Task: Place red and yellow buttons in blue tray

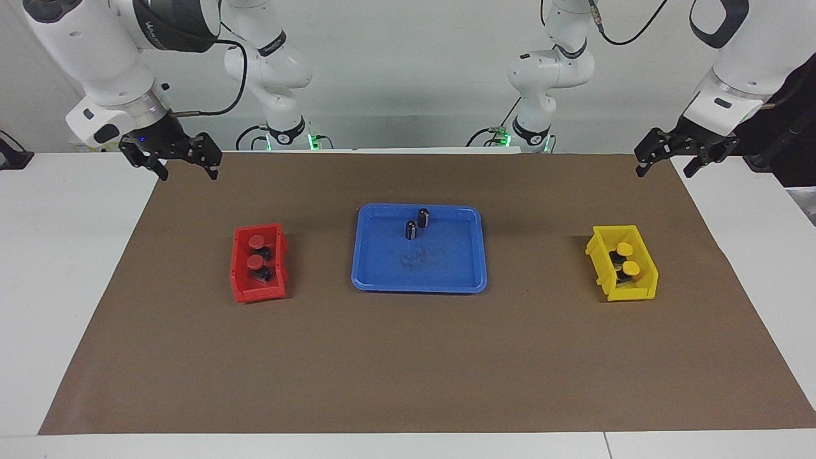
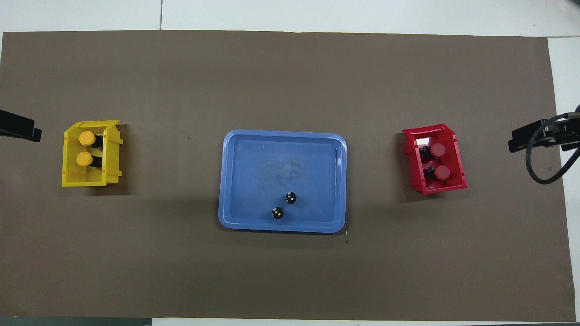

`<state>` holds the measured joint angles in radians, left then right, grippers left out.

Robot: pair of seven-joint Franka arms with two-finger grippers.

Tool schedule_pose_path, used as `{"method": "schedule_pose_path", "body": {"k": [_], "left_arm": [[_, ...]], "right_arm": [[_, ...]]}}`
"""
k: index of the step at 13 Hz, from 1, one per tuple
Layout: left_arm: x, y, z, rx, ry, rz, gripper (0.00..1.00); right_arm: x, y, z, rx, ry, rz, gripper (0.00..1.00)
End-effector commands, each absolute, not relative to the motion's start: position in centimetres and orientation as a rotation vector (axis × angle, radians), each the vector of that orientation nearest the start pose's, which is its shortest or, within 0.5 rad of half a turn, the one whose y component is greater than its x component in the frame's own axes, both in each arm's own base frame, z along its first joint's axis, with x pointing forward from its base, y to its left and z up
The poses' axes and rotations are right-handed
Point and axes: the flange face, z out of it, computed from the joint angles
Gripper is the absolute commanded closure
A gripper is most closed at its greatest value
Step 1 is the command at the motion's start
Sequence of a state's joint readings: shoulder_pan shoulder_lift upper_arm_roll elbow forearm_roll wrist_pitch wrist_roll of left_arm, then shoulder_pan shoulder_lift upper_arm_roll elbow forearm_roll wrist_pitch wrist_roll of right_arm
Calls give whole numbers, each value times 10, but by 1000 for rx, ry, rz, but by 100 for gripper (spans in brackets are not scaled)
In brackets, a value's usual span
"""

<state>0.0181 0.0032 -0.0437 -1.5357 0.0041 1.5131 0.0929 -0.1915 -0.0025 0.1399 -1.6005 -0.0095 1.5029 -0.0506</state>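
Note:
Two red buttons [image 1: 257, 241] [image 2: 438, 150] lie in the small red bin [image 1: 258, 294] [image 2: 442, 189] toward the right arm's end. Two yellow buttons [image 1: 623, 248] [image 2: 86, 138] lie in the small yellow bin [image 1: 631, 294] [image 2: 86, 182] toward the left arm's end. The blue tray [image 1: 417, 288] [image 2: 281, 134] sits mid-table between the bins and holds no capped button. My right gripper [image 1: 188, 171] [image 2: 539, 136] is open and empty, raised over the mat's side edge near the red bin. My left gripper [image 1: 665, 169] [image 2: 18, 129] is open and empty, raised by the middle of the mat's side edge near the yellow bin.
Two capless dark cylinders [image 1: 417, 223] [image 2: 283, 205] stand upright in the tray, in the part nearer to the robots. A brown mat [image 1: 408, 370] covers the white table under everything.

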Motion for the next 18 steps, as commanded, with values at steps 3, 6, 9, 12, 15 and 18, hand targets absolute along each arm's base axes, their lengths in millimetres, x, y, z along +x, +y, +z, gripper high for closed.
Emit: {"method": "schedule_pose_path", "body": {"k": [3, 6, 9, 12, 15, 18], "left_arm": [[539, -17, 636, -3142, 169, 50, 0], [539, -11, 635, -3144, 152, 55, 0], [539, -15, 635, -3143, 162, 55, 0], [539, -10, 635, -3144, 148, 53, 0], [539, -7, 635, -3144, 138, 53, 0], [539, -8, 635, -3144, 140, 53, 0]], "right_arm": [[541, -29, 605, -3136, -17, 140, 1], [538, -35, 601, -3134, -12, 157, 1], [544, -26, 596, -3141, -33, 83, 1], [548, -19, 565, -3143, -52, 44, 1], [565, 5, 516, -3129, -118, 4, 2], [578, 15, 459, -3121, -146, -95, 16]]}}
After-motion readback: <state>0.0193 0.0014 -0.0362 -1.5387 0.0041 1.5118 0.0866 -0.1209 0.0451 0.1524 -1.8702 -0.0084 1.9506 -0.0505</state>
